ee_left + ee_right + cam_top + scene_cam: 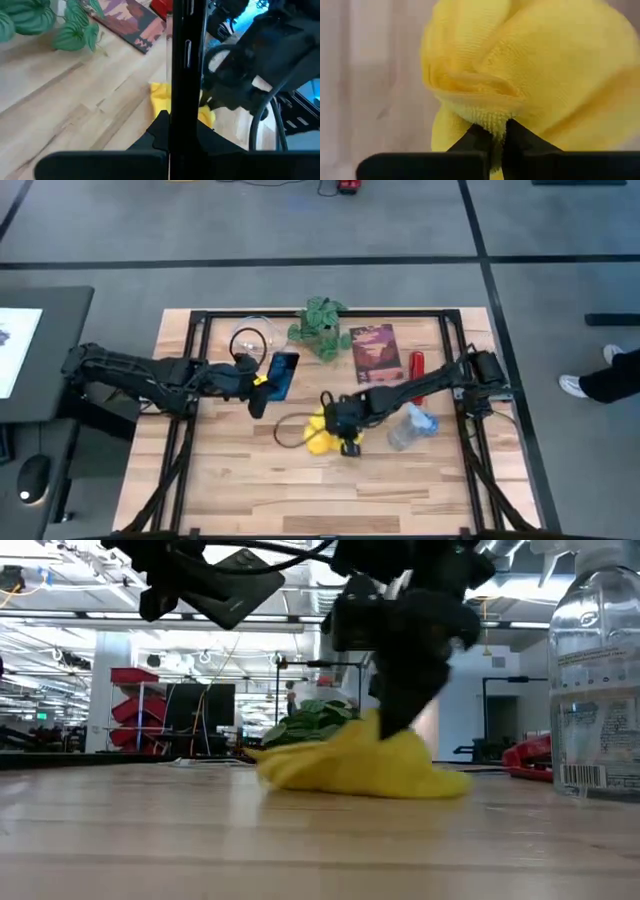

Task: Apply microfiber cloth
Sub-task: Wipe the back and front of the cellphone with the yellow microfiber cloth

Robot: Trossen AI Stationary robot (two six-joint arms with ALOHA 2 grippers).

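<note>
A bright yellow microfiber cloth (318,436) lies on the pale wood table (240,480), near a dark red booklet (376,352) and green-leaved plant (320,325).

One microfiber cloth (318,435), one smartphone (283,373), one booklet (376,353), one spray bottle (411,427), one plant (321,326), two grippers

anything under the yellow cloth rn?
The microfiber cloth lies bunched on the wooden table, pinched by the right gripper. Only tabletop shows around its edges; anything beneath the folds is covered.
</note>
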